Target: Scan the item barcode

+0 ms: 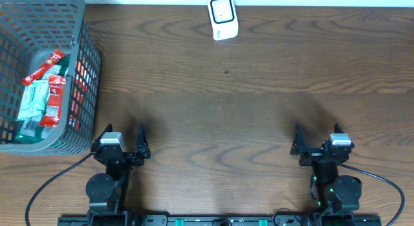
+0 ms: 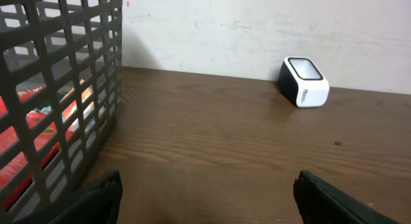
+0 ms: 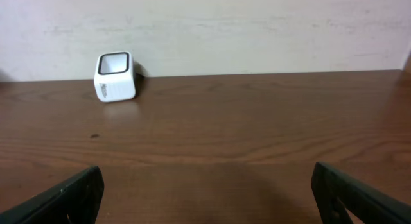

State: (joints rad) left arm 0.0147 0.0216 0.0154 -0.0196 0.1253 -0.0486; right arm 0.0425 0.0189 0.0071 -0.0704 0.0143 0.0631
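Note:
A white barcode scanner (image 1: 222, 17) with a dark-rimmed window stands at the table's far edge; it also shows as the scanner (image 2: 304, 81) and the scanner (image 3: 115, 77) in the wrist views. Red and green packaged items (image 1: 45, 96) lie inside a grey mesh basket (image 1: 88, 51) at the left. My left gripper (image 1: 121, 143) hovers near the front edge, just right of the basket, open and empty. My right gripper (image 1: 318, 143) hovers at the front right, open with nothing between its fingers. In the wrist views the left gripper (image 2: 207, 198) and right gripper (image 3: 209, 195) frame bare wood.
The basket wall (image 2: 58, 89) stands close on the left of my left gripper. A pale wall runs behind the table's far edge. Black cables trail from both grippers at the front edge.

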